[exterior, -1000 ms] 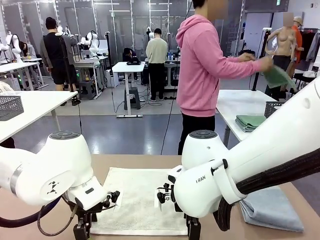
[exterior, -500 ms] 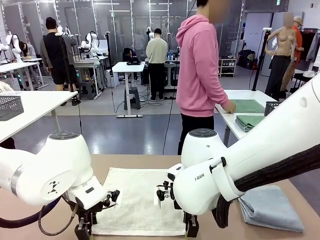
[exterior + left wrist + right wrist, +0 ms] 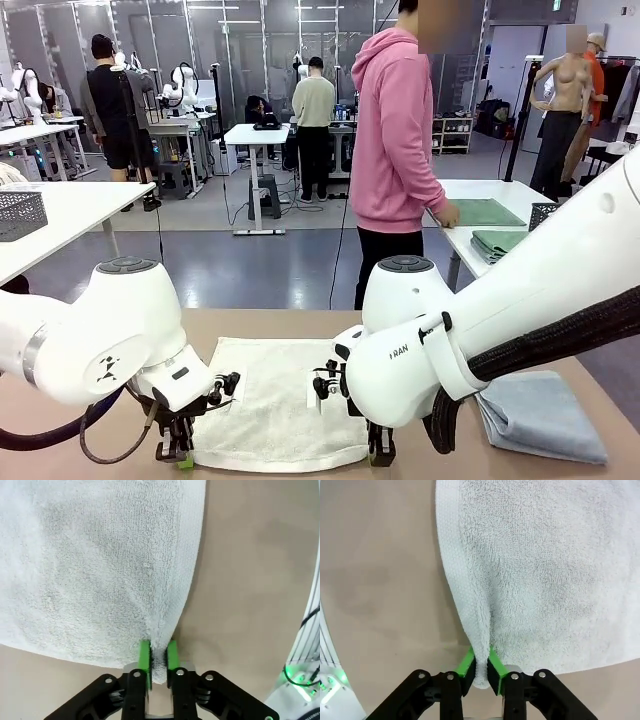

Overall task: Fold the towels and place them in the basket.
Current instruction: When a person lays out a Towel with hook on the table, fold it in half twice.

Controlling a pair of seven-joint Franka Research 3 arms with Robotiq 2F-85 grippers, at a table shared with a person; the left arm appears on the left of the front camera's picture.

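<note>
A cream-white terry towel (image 3: 275,405) lies spread on the tan table between my two arms. My left gripper (image 3: 180,455) is shut on its near left corner; in the left wrist view the green pads (image 3: 145,657) pinch a bunched fold of the white towel (image 3: 100,565). My right gripper (image 3: 380,455) is shut on the near right corner, where the cloth (image 3: 540,565) gathers into a ridge between the pads (image 3: 467,662). A pale blue-grey towel (image 3: 545,415) lies folded at the right of the table. The basket is in view.
A person in a pink hoodie (image 3: 395,130) stands beyond the far edge, a hand on a green cloth (image 3: 490,212) on a white side table, beside a stack of green towels (image 3: 500,245). A dark mesh basket (image 3: 20,213) stands on another table at far left.
Both grippers have come down onto the white towel's near corners and closed on them, bunching its near edge. The person has laid the green cloth flat on the side table.
</note>
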